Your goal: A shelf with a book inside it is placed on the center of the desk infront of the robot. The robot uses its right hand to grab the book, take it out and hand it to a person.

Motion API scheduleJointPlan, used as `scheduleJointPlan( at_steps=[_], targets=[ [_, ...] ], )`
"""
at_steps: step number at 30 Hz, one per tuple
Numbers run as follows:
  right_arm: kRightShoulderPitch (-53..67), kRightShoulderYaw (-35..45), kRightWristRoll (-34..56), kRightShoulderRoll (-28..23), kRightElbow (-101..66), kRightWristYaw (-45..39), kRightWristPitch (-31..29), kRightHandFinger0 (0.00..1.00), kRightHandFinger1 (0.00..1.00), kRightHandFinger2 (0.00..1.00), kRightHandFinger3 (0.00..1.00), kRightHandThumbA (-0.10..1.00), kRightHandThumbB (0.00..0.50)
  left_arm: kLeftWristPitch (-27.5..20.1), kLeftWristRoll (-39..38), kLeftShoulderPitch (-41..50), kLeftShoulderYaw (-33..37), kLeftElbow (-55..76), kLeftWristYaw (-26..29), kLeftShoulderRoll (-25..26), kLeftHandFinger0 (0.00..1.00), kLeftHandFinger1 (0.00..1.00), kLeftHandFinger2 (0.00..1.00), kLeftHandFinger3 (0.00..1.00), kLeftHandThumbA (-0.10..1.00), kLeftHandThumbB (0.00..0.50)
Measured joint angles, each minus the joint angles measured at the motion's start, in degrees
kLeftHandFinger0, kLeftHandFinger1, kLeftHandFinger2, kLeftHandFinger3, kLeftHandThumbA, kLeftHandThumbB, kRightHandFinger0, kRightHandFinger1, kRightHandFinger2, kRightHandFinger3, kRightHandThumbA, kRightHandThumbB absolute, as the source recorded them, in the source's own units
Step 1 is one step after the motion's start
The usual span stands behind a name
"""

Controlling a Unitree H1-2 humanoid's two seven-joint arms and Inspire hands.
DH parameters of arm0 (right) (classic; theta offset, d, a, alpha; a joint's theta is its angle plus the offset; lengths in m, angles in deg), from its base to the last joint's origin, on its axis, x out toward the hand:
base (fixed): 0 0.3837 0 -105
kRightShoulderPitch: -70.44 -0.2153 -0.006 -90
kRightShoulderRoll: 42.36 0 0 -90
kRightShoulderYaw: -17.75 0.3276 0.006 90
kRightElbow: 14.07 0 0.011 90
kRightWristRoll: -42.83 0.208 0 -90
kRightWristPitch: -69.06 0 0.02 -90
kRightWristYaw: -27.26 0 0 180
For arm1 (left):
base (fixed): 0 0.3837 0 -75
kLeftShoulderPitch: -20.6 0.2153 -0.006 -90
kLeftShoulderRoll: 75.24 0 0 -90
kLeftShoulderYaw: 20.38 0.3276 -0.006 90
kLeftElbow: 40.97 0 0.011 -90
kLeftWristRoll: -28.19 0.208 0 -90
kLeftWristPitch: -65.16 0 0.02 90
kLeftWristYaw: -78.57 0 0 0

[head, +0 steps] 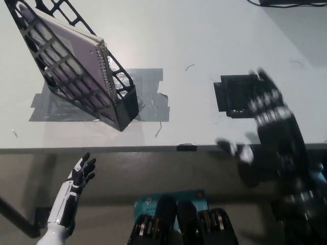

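Note:
A black lattice shelf [120, 104] stands tilted on the white desk [194, 35] at the upper left. Inside it sits a spiral-bound book [76, 48] with a pale purple cover, its wire spine [106, 69] facing right. My black right hand [265, 104] hovers over the desk's front right, well to the right of the shelf, blurred, fingers spread and holding nothing. My white left hand [82, 173] rests low at the lower left, below the desk edge, fingers apart and empty.
Grey tape patches [148, 92] lie under and beside the shelf. A black square patch [235, 94] is stuck to the desk beneath my right hand. The desk's front edge [127, 149] runs across the middle of the view. Cables [286, 4] lie at the far right.

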Motion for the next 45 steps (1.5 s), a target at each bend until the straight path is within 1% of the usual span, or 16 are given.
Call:
scheduleJointPlan(
  at_steps=[2, 3, 7, 11, 12, 13, 18, 23, 24, 26, 30, 33, 35, 37, 41, 45],
  targets=[
    [-6.1, -0.6, -0.4, 0.3, 3.7, 0.2, 1.4, 1.0, 1.0, 1.0, 1.0, 1.0, 0.316, 0.0, 0.0, 0.1, 0.0, 0.0, 0.0, 0.0, 1.0, 1.0, 1.0, 1.0, 1.0, 0.224],
    [-7.7, -0.9, -0.6, 0.4, 5.0, 0.3, 1.9, 1.0, 1.0, 1.0, 1.0, 1.0, 0.314, 0.0, 0.0, 0.1, 0.0, 0.0, 0.0, 0.0, 1.0, 1.0, 1.0, 1.0, 1.0, 0.233],
    [-16.9, -2.6, -1.9, 2.5, 14.6, 0.7, 3.9, 1.0, 1.0, 1.0, 1.0, 1.0, 0.272, 0.0, 0.0, 0.0, 0.1, 0.1, 0.0, -0.1, 1.0, 1.0, 1.0, 1.0, 1.0, 0.211],
    [-24.5, -3.9, -3.0, 5.1, 24.3, 1.0, 4.8, 1.0, 1.0, 1.0, 1.0, 1.0, 0.281, -0.1, 0.0, -0.1, 0.3, 0.1, -0.1, -0.2, 1.0, 1.0, 1.0, 1.0, 1.0, 0.205],
    [-25.8, -4.0, -3.2, 5.7, 26.9, 1.1, 4.8, 1.0, 1.0, 1.0, 1.0, 1.0, 0.245, -0.1, 0.0, -0.1, 0.3, 0.1, -0.2, -0.2, 1.0, 1.0, 1.0, 1.0, 1.0, 0.206],
    [-27.3, -4.1, -3.4, 6.3, 29.2, 1.1, 4.8, 1.0, 1.0, 1.0, 1.0, 1.0, 0.269, -0.2, 0.0, -0.1, 0.3, 0.1, -0.5, -0.2, 1.0, 1.0, 1.0, 1.0, 1.0, 0.206],
    [-33.1, -3.7, -4.0, 9.3, 40.5, 1.4, 4.6, 1.0, 1.0, 1.0, 1.0, 1.0, 0.318, -0.7, 0.2, -0.1, 0.6, 0.1, -0.6, -0.2, 1.0, 1.0, 1.0, 1.0, 1.0, 0.216],
    [-36.4, -3.5, -4.5, 11.6, 46.3, 2.0, 4.1, 1.0, 1.0, 1.0, 1.0, 1.0, 0.352, -1.1, 0.8, -0.1, 0.9, 0.1, -0.6, -0.1, 1.0, 1.0, 1.0, 1.0, 1.0, 0.238],
    [-36.8, -3.5, -4.6, 12.1, 47.1, 2.1, 3.8, 1.0, 1.0, 1.0, 1.0, 1.0, 0.338, -1.1, 0.9, -0.2, 0.9, 0.1, -0.6, -0.1, 1.0, 1.0, 1.0, 1.0, 1.0, 0.244],
    [-37.1, -3.5, -4.8, 12.7, 47.9, 2.2, 3.4, 1.0, 1.0, 1.0, 1.0, 1.0, 0.343, -1.1, 0.8, -0.2, 0.9, 0.1, -0.6, -0.1, 1.0, 1.0, 1.0, 1.0, 1.0, 0.255],
    [-37.2, -3.7, -5.4, 13.5, 48.3, 2.3, 3.0, 1.0, 1.0, 1.0, 1.0, 1.0, 0.326, -1.0, 0.8, -0.3, 0.9, 0.1, -0.6, -0.1, 1.0, 1.0, 1.0, 1.0, 1.0, 0.246],
    [-37.2, -3.7, -5.8, 13.8, 48.3, 2.3, 2.9, 1.0, 1.0, 1.0, 1.0, 1.0, 0.341, -0.9, 0.8, -0.3, 1.0, 0.2, -0.7, -0.1, 1.0, 1.0, 1.0, 1.0, 1.0, 0.245],
    [-37.2, -3.7, -6.1, 14.0, 48.5, 2.3, 2.9, 1.0, 1.0, 1.0, 1.0, 1.0, 0.331, -0.9, 0.9, -0.3, 1.1, 0.2, -0.7, -0.1, 1.0, 1.0, 1.0, 1.0, 1.0, 0.251],
    [-37.2, -3.7, -6.3, 14.1, 48.8, 2.3, 2.9, 1.0, 1.0, 1.0, 1.0, 1.0, 0.352, -0.9, 0.9, -0.3, 1.1, 0.2, -0.7, -0.1, 1.0, 1.0, 1.0, 1.0, 1.0, 0.251],
    [-37.2, -3.5, -6.4, 14.2, 49.9, 2.3, 3.1, 1.0, 1.0, 1.0, 1.0, 1.0, 0.361, -0.8, 1.2, -0.3, 1.3, 0.2, -0.7, -0.1, 1.0, 1.0, 1.0, 1.0, 1.0, 0.264],
    [-37.3, -3.2, -6.4, 14.4, 51.5, 2.3, 3.1, 1.0, 1.0, 1.0, 1.0, 1.0, 0.34, -0.6, 1.3, -0.3, 1.4, 0.3, -0.7, -0.1, 1.0, 1.0, 1.0, 1.0, 1.0, 0.254]
  ],
)
